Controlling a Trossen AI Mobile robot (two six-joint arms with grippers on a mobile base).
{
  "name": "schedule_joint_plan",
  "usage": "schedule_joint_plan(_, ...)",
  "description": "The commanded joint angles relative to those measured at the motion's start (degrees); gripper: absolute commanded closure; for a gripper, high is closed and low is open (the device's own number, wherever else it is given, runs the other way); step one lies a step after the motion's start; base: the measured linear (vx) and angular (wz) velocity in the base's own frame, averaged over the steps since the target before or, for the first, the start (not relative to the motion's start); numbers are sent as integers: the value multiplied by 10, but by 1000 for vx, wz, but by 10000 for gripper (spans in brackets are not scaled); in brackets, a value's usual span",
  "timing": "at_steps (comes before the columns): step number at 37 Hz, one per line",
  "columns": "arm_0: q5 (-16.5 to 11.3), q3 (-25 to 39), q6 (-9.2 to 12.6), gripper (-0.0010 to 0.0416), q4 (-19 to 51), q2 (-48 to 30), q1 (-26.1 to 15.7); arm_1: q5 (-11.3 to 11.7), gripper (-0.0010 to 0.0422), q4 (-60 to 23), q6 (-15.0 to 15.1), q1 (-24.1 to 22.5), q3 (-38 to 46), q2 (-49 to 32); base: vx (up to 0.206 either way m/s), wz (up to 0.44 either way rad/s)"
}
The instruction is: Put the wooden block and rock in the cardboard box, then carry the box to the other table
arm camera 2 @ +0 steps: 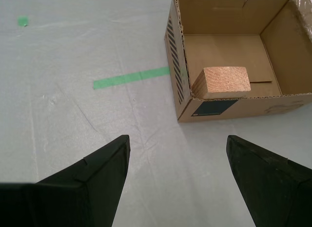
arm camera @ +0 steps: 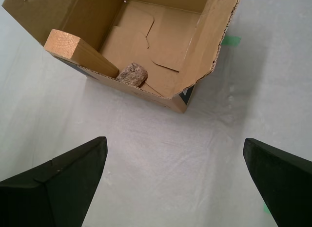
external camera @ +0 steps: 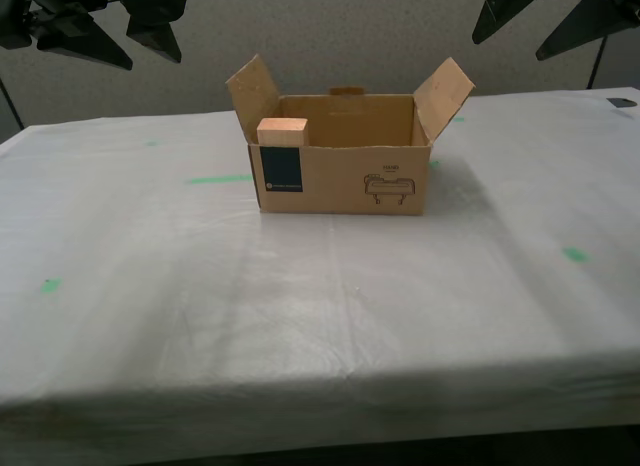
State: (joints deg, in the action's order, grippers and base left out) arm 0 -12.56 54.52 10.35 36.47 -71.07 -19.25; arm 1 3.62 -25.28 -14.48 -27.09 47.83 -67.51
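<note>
**Box on the covered table, both grippers free**

We see a grey textured wall [external camera: 340,36] across the top of the exterior view. Below it the other table [external camera: 300,326] fills nearly the whole frame, its pale, slightly wrinkled cover carrying scattered green tape marks [external camera: 218,179].

The cardboard box [external camera: 345,181] stands on the cover above the middle of the exterior view, flaps open, navy label facing the camera. The wooden block [external camera: 282,132] stands on end in the box's front corner nearest the exterior view's left, rising above the rim. The rock [arm camera: 132,74] lies on the box floor beside the block.

My first gripper [arm camera: 175,178] and my second gripper [arm camera 2: 178,178] hang above the cover near the box, jaws spread wide, gripping nothing.
</note>
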Motion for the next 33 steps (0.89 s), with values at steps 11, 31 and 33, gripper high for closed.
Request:
schedule_joint_plan(11, 1, 1, 2, 17, -1, 0, 0, 3, 145, 1, 1, 0, 0, 0, 0, 0)
schedule_joint_plan(31, 1, 1, 2, 16, 0, 0, 0, 3, 145, 1, 1, 0, 0, 0, 0, 0)
schedule_joint_plan(33, 1, 1, 2, 16, -1, 0, 0, 3, 144, 1, 1, 0, 0, 0, 0, 0)
